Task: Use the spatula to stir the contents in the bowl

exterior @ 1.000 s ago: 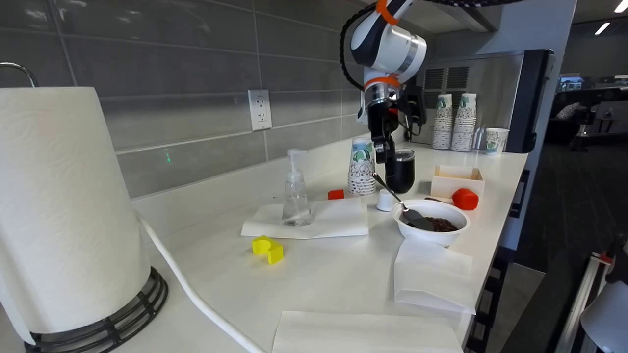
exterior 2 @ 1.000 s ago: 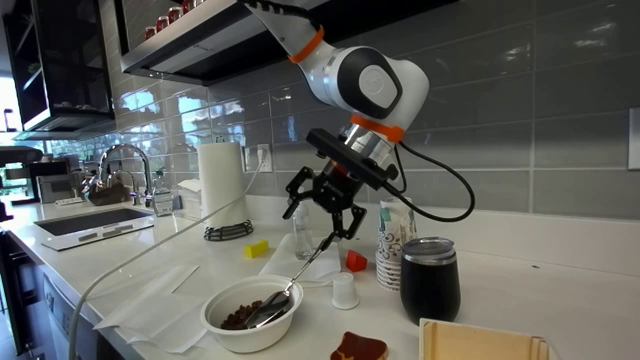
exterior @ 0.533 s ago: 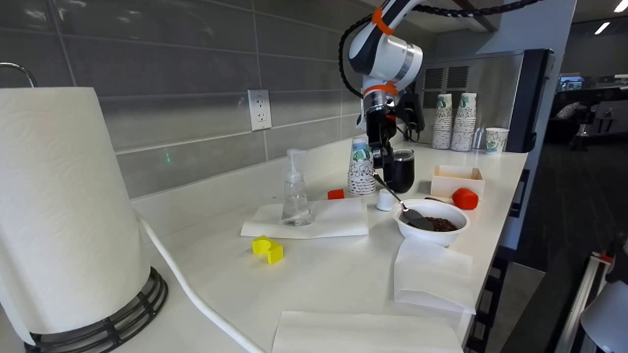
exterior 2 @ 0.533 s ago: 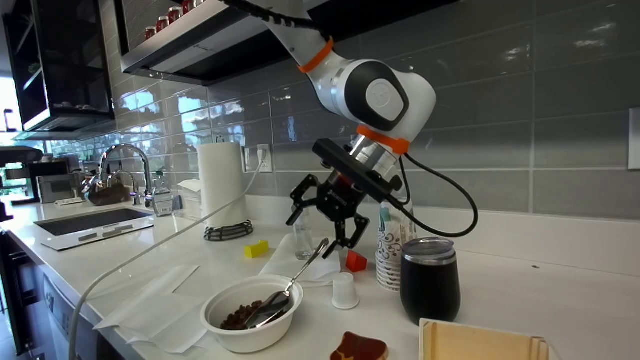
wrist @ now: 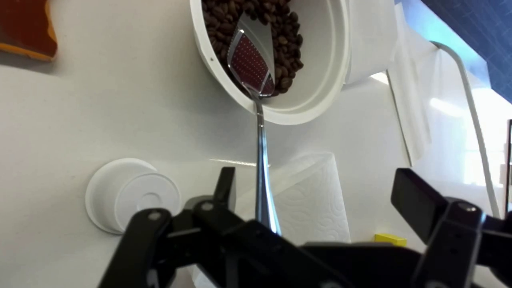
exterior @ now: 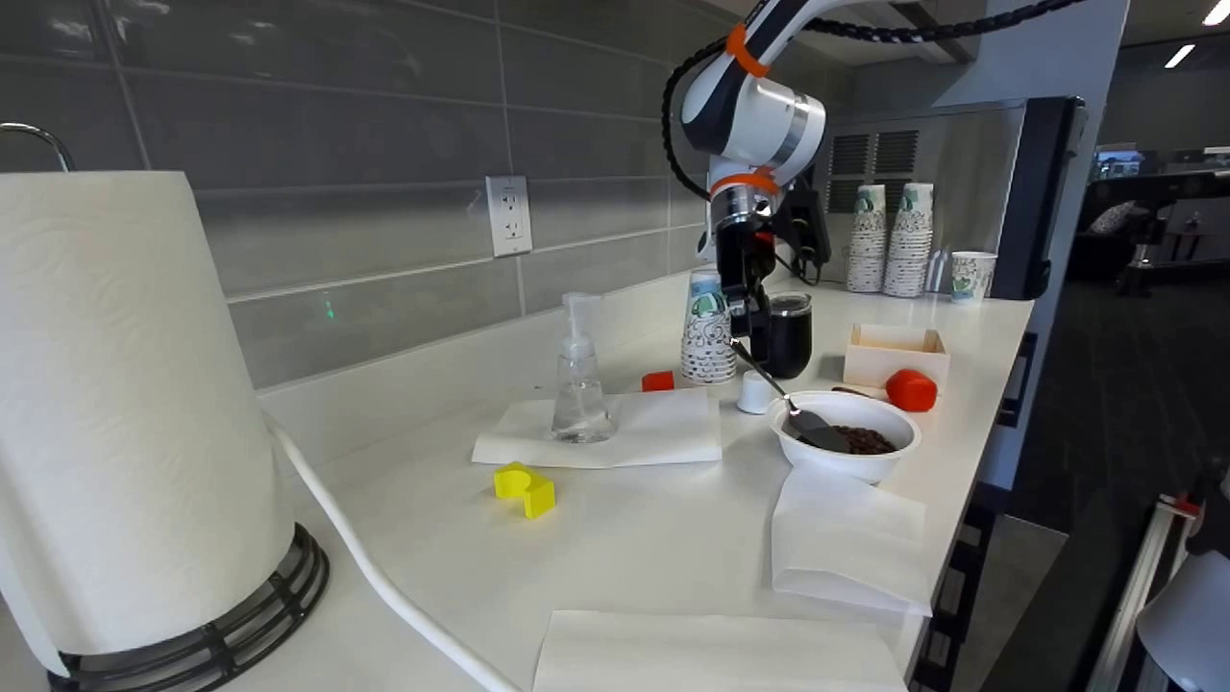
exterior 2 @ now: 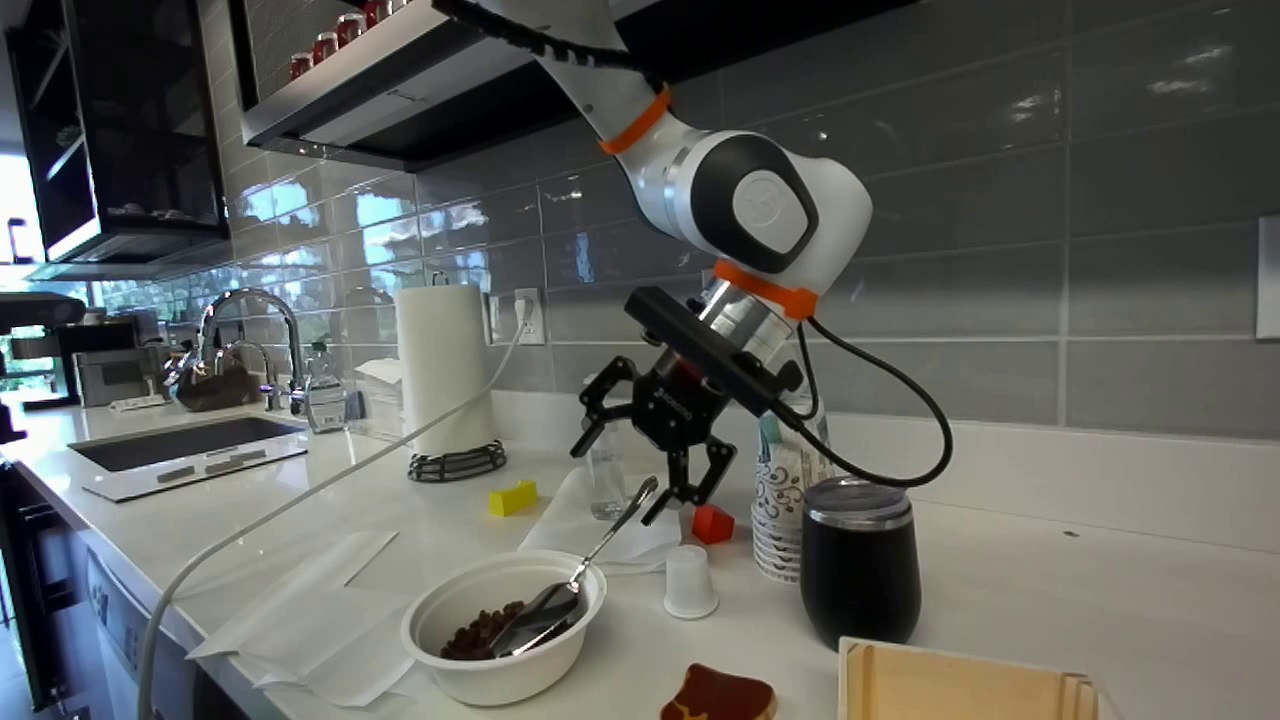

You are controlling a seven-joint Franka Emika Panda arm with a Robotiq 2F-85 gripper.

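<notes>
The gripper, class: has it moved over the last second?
Yes, downward: in an exterior view, the gripper now sits lower against the red block.

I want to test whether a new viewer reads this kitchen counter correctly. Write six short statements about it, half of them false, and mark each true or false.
1. The head of the shiny metal spatula rests inside the round white bowl. True.
2. The black two-fingered gripper has its jaws open. True.
3. The spatula lies entirely inside the bowl. False: its handle sticks out over the bowl's edge.
4. The clear pump bottle stands on a white paper towel. True.
5. The bowl is empty. False: it holds dark brown beans.
6. The gripper is holding the pump bottle. False: its open jaws hold nothing.
</notes>
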